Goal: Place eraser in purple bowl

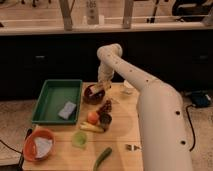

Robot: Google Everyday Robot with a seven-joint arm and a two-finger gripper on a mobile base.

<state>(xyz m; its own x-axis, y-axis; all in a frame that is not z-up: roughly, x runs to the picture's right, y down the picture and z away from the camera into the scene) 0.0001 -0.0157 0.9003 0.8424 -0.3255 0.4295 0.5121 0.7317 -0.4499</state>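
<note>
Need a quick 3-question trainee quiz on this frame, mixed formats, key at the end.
1. True or false: the gripper is above the purple bowl's right rim.
2. What lies in the green tray? A) a blue-grey sponge B) an orange C) a fork
3. What colour is the bowl holding the white cloth?
Key: 1 true; 2 A; 3 orange.
</note>
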